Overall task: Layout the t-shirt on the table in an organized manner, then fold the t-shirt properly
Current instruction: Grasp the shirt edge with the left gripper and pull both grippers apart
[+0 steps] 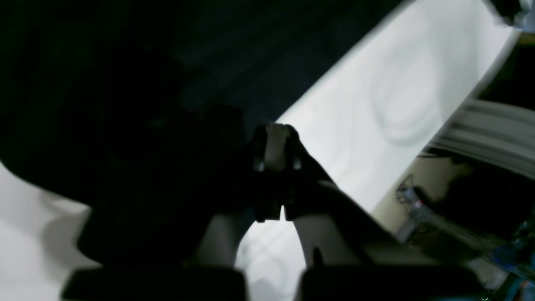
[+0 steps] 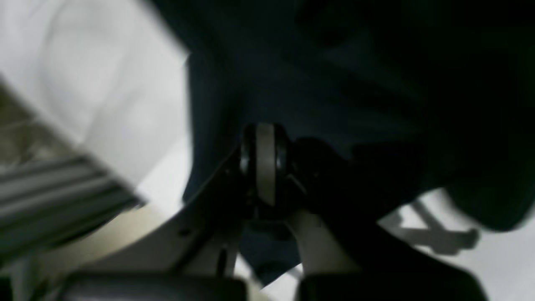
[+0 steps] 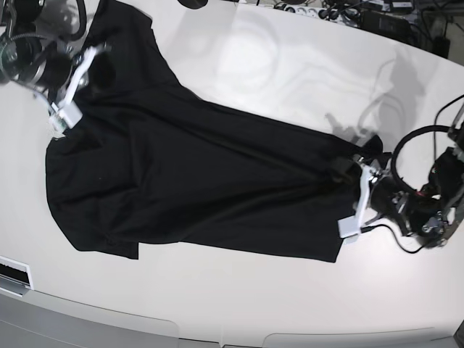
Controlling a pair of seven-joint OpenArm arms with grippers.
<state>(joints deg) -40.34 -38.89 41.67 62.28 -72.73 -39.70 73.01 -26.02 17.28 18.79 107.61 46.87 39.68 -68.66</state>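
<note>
- Base view: the t-shirt [image 3: 196,181] lies stretched across the table [image 3: 275,65], running from the upper left of the picture down to the right edge of the cloth near the right-hand arm.
- Cloth is mostly flat, with long shallow creases along its length. One end spreads wide at the lower left; a narrower part reaches up toward the top left corner.
- Left gripper [image 3: 360,174] sits at the right-hand end of the shirt, at the cloth's edge. Right gripper [image 3: 71,94] sits at the upper left end, also on the cloth's edge.
- The two grippers are well apart, with the shirt between them.
- Left wrist view: blurred and dark. The left gripper's fingers [image 1: 273,146] stand pressed together, with black fabric bunched around and beside them; they look clamped on the t-shirt's edge. White tabletop shows beyond, to the right.
- Right wrist view: also blurred. The right gripper's fingers [image 2: 264,163] are drawn together, dark cloth gathered on both sides of them; they look clamped on the t-shirt. Cloth fills the top and right of the picture, white table to the left and lower right.
- Cables [image 3: 362,14] lie along the table's far edge.
</note>
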